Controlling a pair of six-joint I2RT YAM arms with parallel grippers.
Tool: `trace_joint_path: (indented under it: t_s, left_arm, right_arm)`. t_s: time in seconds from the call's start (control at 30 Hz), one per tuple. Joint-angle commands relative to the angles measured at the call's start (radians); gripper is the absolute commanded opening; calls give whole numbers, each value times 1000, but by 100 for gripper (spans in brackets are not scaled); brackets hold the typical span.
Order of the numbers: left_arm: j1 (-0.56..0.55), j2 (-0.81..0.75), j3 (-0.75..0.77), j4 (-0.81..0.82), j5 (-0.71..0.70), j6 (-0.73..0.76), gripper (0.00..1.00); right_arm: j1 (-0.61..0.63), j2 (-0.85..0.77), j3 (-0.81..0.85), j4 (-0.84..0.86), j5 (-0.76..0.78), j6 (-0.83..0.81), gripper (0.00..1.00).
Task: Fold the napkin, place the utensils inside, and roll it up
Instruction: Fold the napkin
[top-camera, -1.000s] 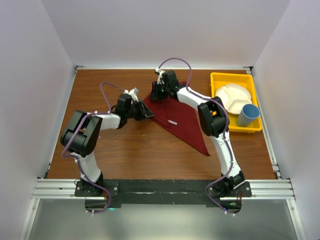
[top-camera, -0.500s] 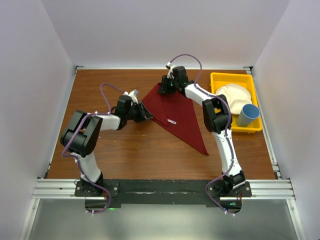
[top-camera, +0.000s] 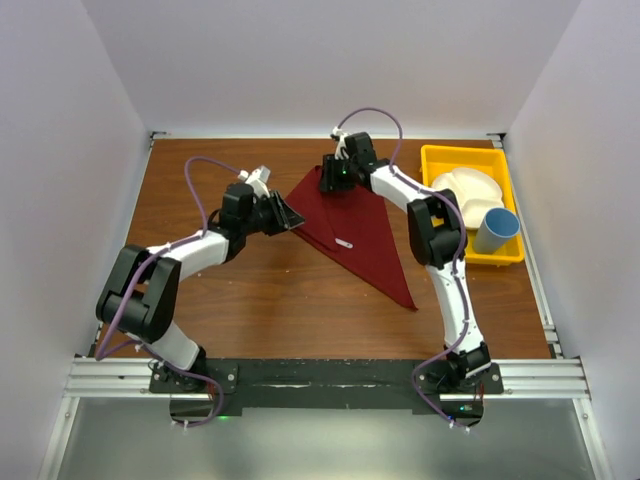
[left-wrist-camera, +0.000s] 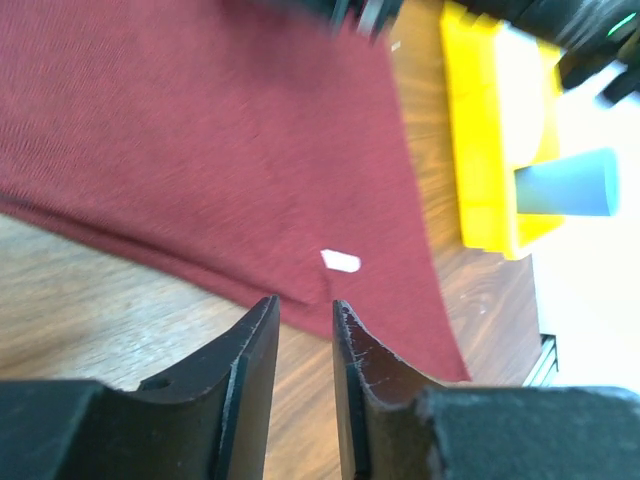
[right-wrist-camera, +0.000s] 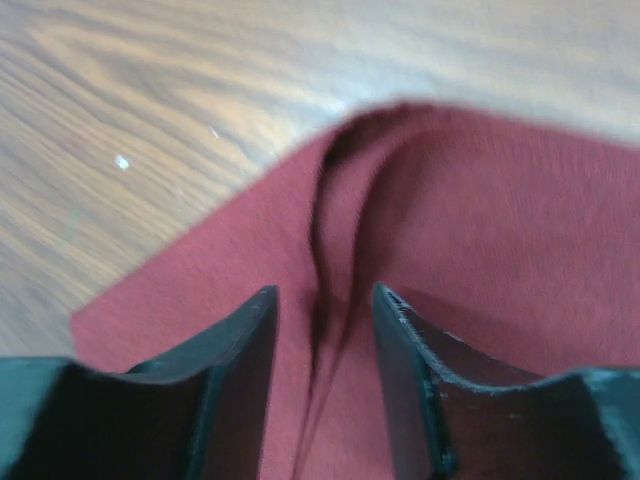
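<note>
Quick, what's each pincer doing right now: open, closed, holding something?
Left pincer: slightly open, empty, beside the dark red cloth napkin.
Right pincer: open, straddling a raised fold of the napkin.

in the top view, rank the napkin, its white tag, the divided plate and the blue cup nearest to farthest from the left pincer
From the left pincer:
1. napkin, its left corner right at the pincer's tips.
2. white tag, on the napkin, near its middle.
3. white divided plate, in the yellow tray at the right.
4. blue cup, same tray, further right.
</note>
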Motion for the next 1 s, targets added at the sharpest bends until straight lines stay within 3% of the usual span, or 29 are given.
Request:
trace_joint_path:
  t_s: [0.0, 0.13, 0.4, 0.97]
  left_arm:
    - [7, -57, -18, 12, -6, 13, 33]
    - [5, -36, -82, 71, 10, -31, 28]
    - [-73, 75, -102, 124, -20, -70, 21]
    - [-139, 181, -87, 161, -49, -85, 18]
  right_arm:
    - [-1, -212, -116, -121, 26, -12, 49]
    - [-2, -359, -367, -54, -60, 63, 46]
    - [-2, -453, -530, -60, -125, 64, 26]
    - [-2, -456, -661, -32, -137, 36, 25]
